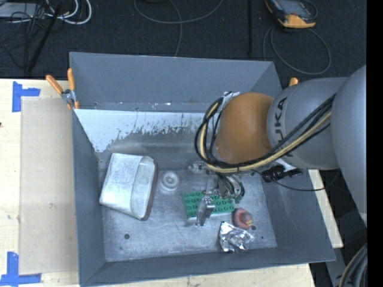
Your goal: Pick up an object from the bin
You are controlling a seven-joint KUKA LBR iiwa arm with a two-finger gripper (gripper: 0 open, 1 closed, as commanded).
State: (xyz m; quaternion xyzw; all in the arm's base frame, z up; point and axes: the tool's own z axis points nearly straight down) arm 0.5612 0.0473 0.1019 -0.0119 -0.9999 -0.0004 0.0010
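My gripper (pixel 205 211) reaches down over a green studded toy brick plate (pixel 194 201) lying in the middle of the bin floor. One metal finger stands on the plate's middle. Just right of the plate lies a small round pink and red thing (pixel 243 217). A crumpled silver foil ball (pixel 234 238) sits below that, near the front wall.
A silver-grey rounded box (pixel 128 185) lies tilted at the left of the bin. A small clear round cap (pixel 169 181) rests between the box and the green plate. The arm with its orange cover and cables hangs over the bin's right half.
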